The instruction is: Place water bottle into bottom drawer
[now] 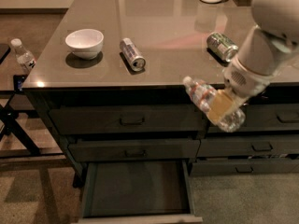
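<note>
We've got the gripper [223,107] clamped across the water bottle [201,94] mid-air, cap end tilted up, with the open bottom drawer [140,217] below and offset cap-ward.

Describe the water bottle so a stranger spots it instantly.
Find the grey cabinet. Off its front edge, right of centre, the gripper holds the water bottle, up and right of the open bottom drawer. Unlike the cans on top, it's clear plastic, white-capped.

The tool [223,107] grips the water bottle [200,93] before the bench [163,13], above and right of the bottom drawer [135,190]. On the bench, a bowl [84,42] lies left of a can [132,54].
</note>
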`<act>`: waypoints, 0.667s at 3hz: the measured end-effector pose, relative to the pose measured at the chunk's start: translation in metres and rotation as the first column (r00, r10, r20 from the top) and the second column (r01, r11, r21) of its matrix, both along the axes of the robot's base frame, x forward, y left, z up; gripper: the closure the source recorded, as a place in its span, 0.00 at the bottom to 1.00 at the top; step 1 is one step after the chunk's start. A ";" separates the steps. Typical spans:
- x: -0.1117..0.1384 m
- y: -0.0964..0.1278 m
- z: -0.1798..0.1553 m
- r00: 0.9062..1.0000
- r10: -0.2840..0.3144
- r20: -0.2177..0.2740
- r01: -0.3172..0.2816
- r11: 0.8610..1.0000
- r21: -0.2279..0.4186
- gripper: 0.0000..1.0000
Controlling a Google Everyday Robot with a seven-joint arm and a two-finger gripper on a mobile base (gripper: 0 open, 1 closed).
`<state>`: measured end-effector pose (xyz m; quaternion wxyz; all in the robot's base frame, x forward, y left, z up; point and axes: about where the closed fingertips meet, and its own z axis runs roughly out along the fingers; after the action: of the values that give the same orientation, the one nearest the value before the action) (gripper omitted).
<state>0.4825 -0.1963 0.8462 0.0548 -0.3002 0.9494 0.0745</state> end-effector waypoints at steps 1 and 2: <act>-0.047 -0.008 -0.018 0.998 -0.023 -0.067 0.022 1.000 -0.008 1.00; -0.047 -0.008 -0.019 0.998 -0.023 -0.067 0.022 1.000 -0.008 1.00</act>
<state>0.4359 -0.2042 0.8277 0.0229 -0.2870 0.9543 0.0804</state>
